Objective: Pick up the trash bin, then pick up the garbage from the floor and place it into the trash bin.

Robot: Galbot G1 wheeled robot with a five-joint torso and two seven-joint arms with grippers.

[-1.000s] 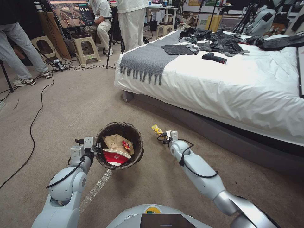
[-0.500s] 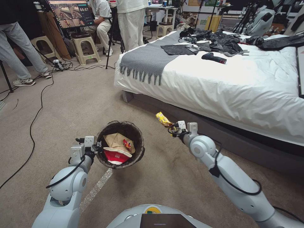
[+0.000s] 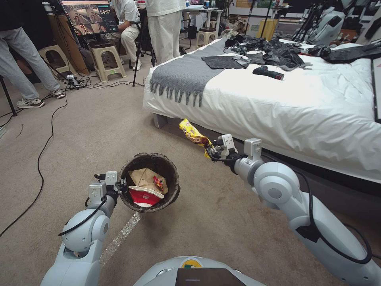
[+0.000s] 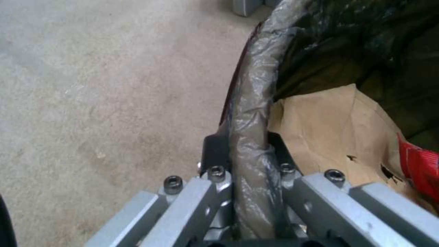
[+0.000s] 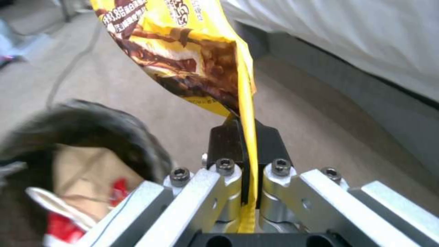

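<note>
Now the yellow snack wrapper [image 3: 193, 134] is seen well clear of the floor [image 3: 99, 131], carried higher and farther toward the bed [image 3: 301, 107] than it was a second ago, when it hung just beside the trash bin [image 3: 150, 182]. The right end effector [image 3: 213, 148] is clamped on the wrapper's lower end; in the right wrist view the thin foil [image 5: 192, 58] is pinched flat between the two black pads [image 5: 226, 137]. The lift is thus judged complete, and only the carry across to the bin and the release appear to remain for this piece.

The wrapper's long axis is stretched out from the pads, away from the robot and to its left, its free end pointing toward the near corner of the bed. The sheet is held edge-on to the jaws, with the printed face turned toward the bin side.

The bin itself is held off the floor by the left end effector [image 3: 119, 186], which is closed on the bag-covered rim [image 4: 249, 137], one finger outside and one inside. The bin is tilted slightly, its mouth open upward, and a tan paper scrap [image 3: 143, 177] and a red-and-white cup [image 3: 145, 195] are already lying inside. The wrapper is well apart from the bin's mouth, beyond its far right side.
</note>
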